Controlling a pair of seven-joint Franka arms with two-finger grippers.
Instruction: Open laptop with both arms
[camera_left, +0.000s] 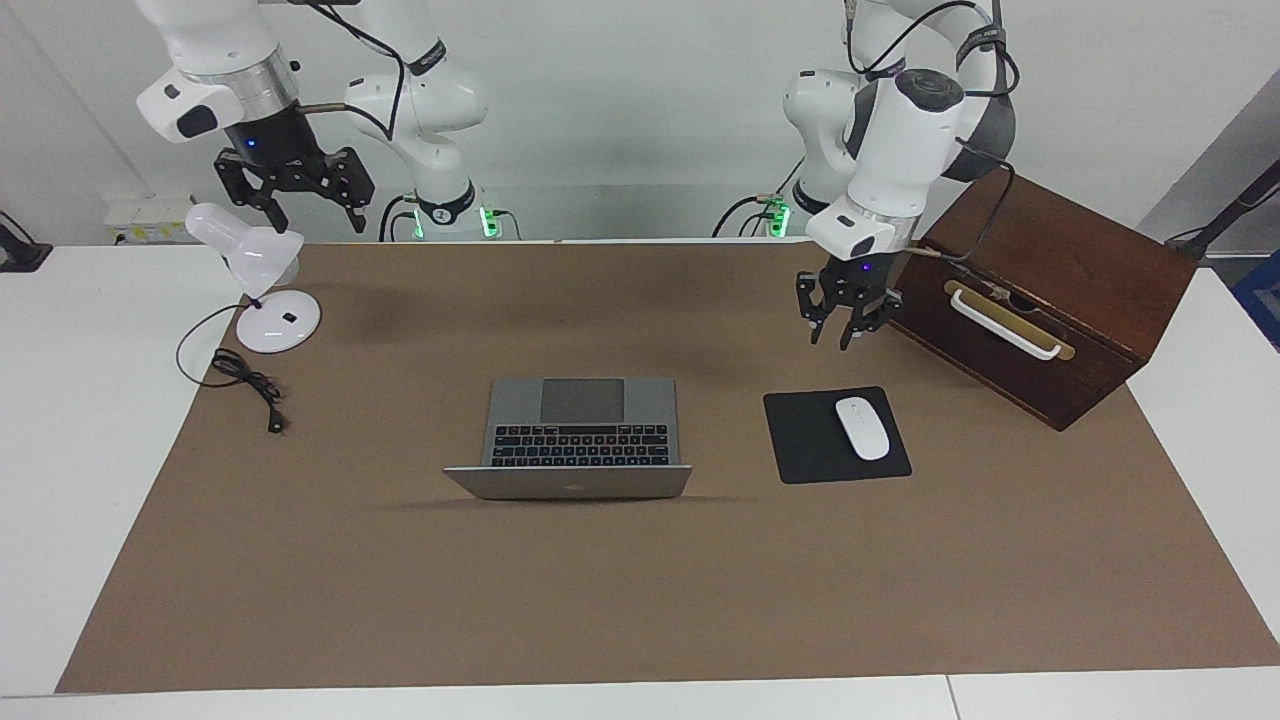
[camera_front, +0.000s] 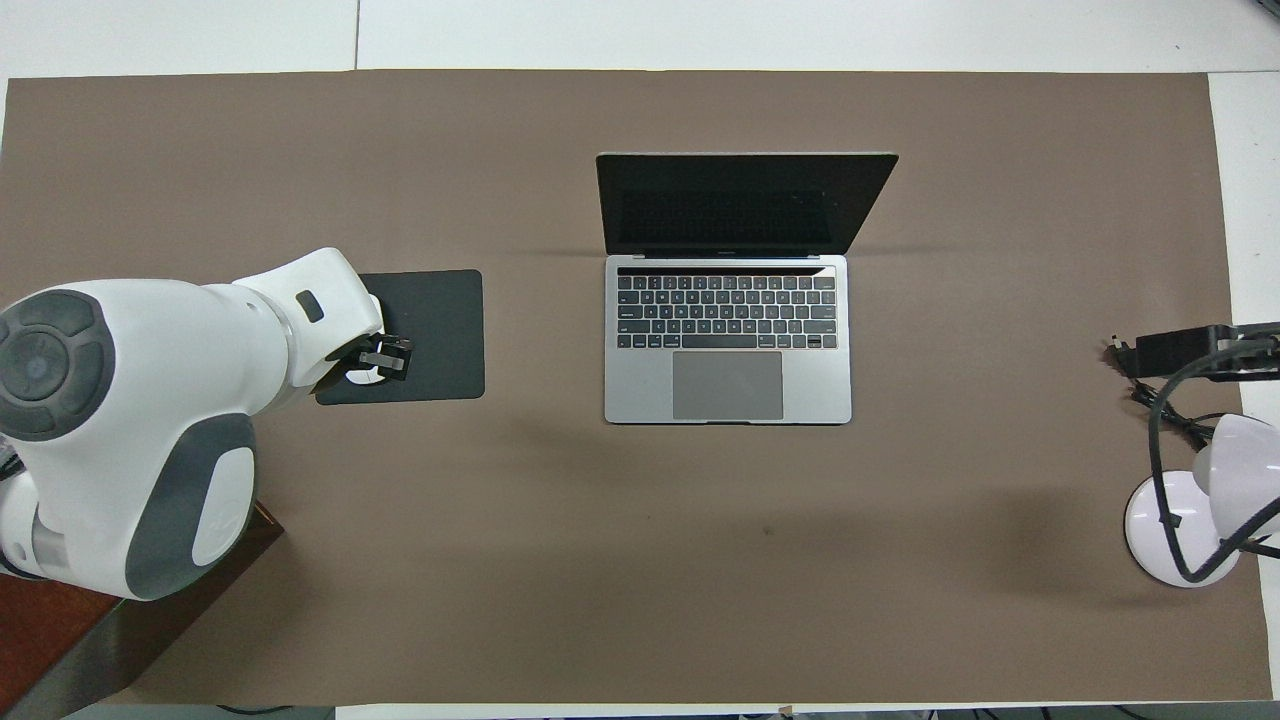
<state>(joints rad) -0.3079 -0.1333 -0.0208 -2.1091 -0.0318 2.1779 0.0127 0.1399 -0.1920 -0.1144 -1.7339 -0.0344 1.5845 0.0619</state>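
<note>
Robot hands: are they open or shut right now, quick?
Left gripper: up over the table near the wooden box, partly open.
Right gripper: open, empty, over the desk lamp.

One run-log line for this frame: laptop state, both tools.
laptop: lid open, untouched | left tool: raised, over mouse pad | right tool: open, over desk lamp

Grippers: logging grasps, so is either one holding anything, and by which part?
Nothing is held: the left gripper and right gripper hang bare above the table, clear of the open silver-grey laptop.
</note>
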